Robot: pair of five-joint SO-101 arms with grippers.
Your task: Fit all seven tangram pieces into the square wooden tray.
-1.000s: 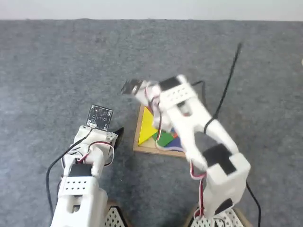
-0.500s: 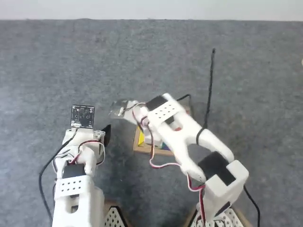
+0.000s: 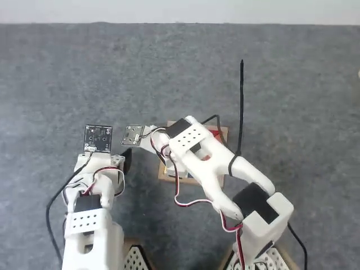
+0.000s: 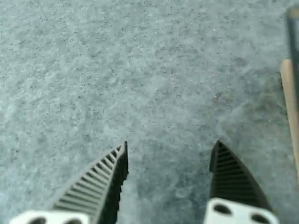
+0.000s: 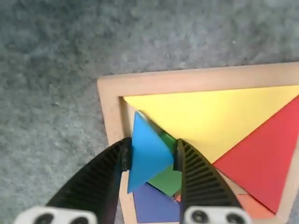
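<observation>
Left end effector (image 4: 172, 144): jaws apart, holding nothing, positioned over the bare grey table (image 4: 117, 60) just beside the square wooden tray (image 5: 187, 77), probably to stay clear of the working arm.

Right end effector (image 5: 153, 148): clamped on the light blue triangle (image 5: 142, 163), which is held over the tray's corner above the green piece (image 5: 169, 181). It appears not yet seated and is likely meant to go beside the yellow triangle (image 5: 210, 116).

The red triangle (image 5: 261, 163) and dark blue piece (image 5: 154, 207) lie flat inside the tray.

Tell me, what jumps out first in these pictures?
The right pincer pinches a light blue triangle over a corner of the wooden tray. Beside it in the tray lie a big yellow triangle and a red triangle. The left pincer hangs open above grey carpet.
</observation>
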